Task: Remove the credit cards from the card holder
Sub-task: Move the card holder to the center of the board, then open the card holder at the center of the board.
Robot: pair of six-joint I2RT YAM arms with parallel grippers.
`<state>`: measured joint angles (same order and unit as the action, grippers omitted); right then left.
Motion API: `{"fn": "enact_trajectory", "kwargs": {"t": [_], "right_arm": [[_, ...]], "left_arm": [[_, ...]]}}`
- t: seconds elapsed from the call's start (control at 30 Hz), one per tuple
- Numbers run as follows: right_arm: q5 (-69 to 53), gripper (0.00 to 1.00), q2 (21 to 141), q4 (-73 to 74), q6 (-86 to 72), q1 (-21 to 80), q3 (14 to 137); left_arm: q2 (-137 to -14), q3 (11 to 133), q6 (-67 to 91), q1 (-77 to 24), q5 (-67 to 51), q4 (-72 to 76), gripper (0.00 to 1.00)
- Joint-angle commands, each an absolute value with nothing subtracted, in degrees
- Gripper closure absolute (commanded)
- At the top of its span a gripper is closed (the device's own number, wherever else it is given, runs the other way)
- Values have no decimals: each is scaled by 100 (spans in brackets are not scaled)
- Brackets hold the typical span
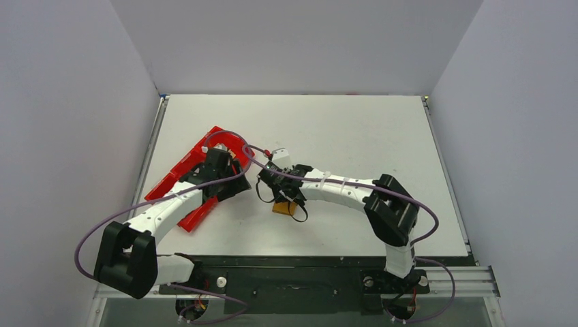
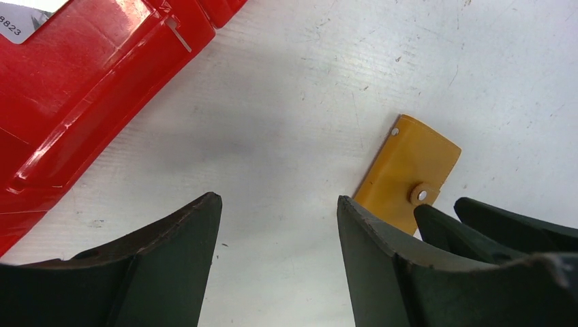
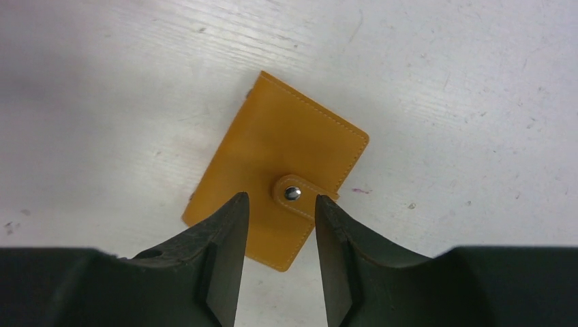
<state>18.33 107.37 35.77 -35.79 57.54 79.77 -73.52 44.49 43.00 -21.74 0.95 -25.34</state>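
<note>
The card holder [image 3: 283, 153] is a small tan-orange wallet. It lies flat on the white table, folded shut, with its strap snapped by a metal stud [image 3: 292, 193]. The credit cards are hidden. My right gripper [image 3: 279, 199] is open and empty, just above the holder's near edge, with one finger on each side of the strap. My left gripper [image 2: 279, 199] is open and empty over bare table, left of the holder [image 2: 409, 163]. In the top view the holder [image 1: 281, 208] shows partly under the right gripper [image 1: 272, 185], and the left gripper [image 1: 238, 182] is close beside it.
A long red plastic tray [image 1: 178, 178] lies under and left of the left arm and fills the upper left of the left wrist view [image 2: 88, 88]. The right gripper's dark fingers [image 2: 491, 228] show beside the holder there. Grey walls surround the table [image 1: 341, 129].
</note>
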Motion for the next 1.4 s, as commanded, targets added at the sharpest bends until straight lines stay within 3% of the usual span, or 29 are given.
{"fn": "enact_trajectory", "kwargs": {"t": [0.0, 1.17, 1.37], "right_arm": [[2480, 64, 10998, 3977, -3842, 5722, 8281], [2097, 66, 11353, 3560, -3897, 5758, 8098], [2007, 79, 11223, 3390, -4035, 5652, 7674]], "left_arm": [[-7186, 4461, 4233, -2136, 12, -2388, 39], [-7332, 4440, 4276, -2136, -182, -2233, 39], [-7348, 4404, 4280, -2136, -203, -2212, 39]]}}
